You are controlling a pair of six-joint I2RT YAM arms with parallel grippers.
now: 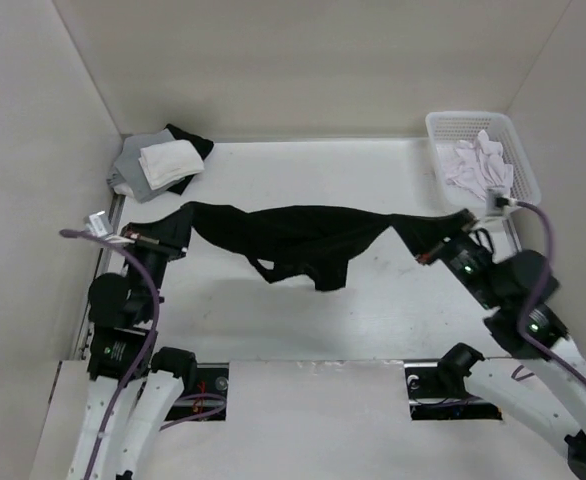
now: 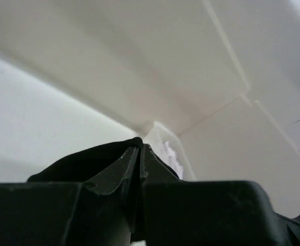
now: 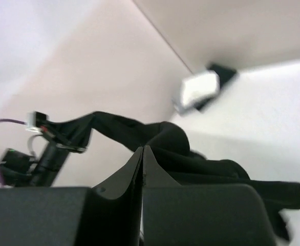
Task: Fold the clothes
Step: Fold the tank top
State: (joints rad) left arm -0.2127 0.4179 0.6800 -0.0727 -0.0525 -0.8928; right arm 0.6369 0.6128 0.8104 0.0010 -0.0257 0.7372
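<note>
The clothes, a black tank top (image 1: 293,240), hang stretched in a sagging band between my two grippers above the white table (image 1: 373,320). My left gripper (image 1: 180,236) is shut on its left end. My right gripper (image 1: 430,250) is shut on its right end. In the left wrist view the fingertips (image 2: 140,147) meet with black fabric (image 2: 83,161) pinched at them and spilling to the left. The right wrist view shows the jaws of the right gripper (image 3: 142,149) pressed together, with the tank top (image 3: 191,154) running off toward the left arm (image 3: 52,148).
A white basket (image 1: 463,117) holding a white cloth bundle (image 1: 478,165) stands at the back right, close to the right gripper. A grey, white and black cloth pile (image 1: 163,162) lies in the back left corner. White walls enclose the table on three sides.
</note>
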